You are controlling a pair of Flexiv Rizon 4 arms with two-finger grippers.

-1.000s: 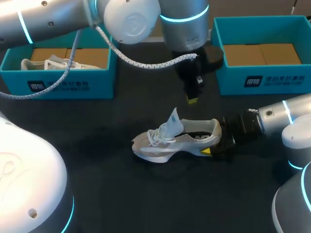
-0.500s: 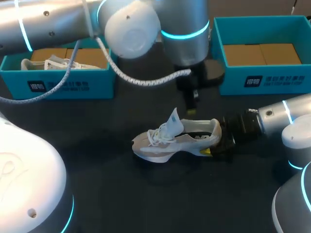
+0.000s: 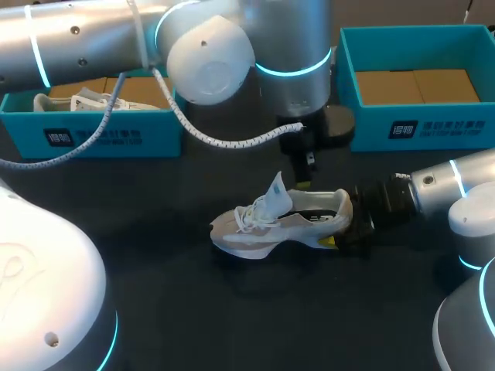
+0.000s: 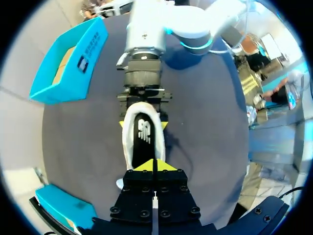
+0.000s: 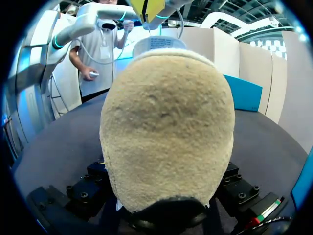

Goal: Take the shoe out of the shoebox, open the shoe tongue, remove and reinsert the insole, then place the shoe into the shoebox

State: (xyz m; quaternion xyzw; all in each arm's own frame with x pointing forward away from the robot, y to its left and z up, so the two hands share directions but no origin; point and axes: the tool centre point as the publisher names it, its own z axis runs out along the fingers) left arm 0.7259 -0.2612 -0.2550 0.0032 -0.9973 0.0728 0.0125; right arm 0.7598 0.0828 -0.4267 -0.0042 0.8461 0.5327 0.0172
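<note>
A white shoe (image 3: pixel 271 224) stands on its sole in the middle of the dark table, toe to the left, its tongue (image 3: pixel 276 192) standing up. My right gripper (image 3: pixel 341 229) grips the heel, one yellow tip on each flank of it. In the right wrist view the beige heel (image 5: pixel 166 122) fills the space between the fingers. My left gripper (image 3: pixel 302 182) hangs just above the shoe's opening, shut and holding nothing. In the left wrist view its joined tips (image 4: pixel 155 165) hover over the black insole (image 4: pixel 143 139), with the right gripper (image 4: pixel 143 123) beyond.
A teal shoebox (image 3: pixel 100 133) at the back left holds another white shoe (image 3: pixel 76 101). A second teal shoebox (image 3: pixel 418 127) at the back right shows only its cardboard floor. Dark tabletop lies in front of the shoe.
My left gripper has come down and slightly leftward, from well above the shoe to just over its opening. The shoe and the right arm have stayed still.
</note>
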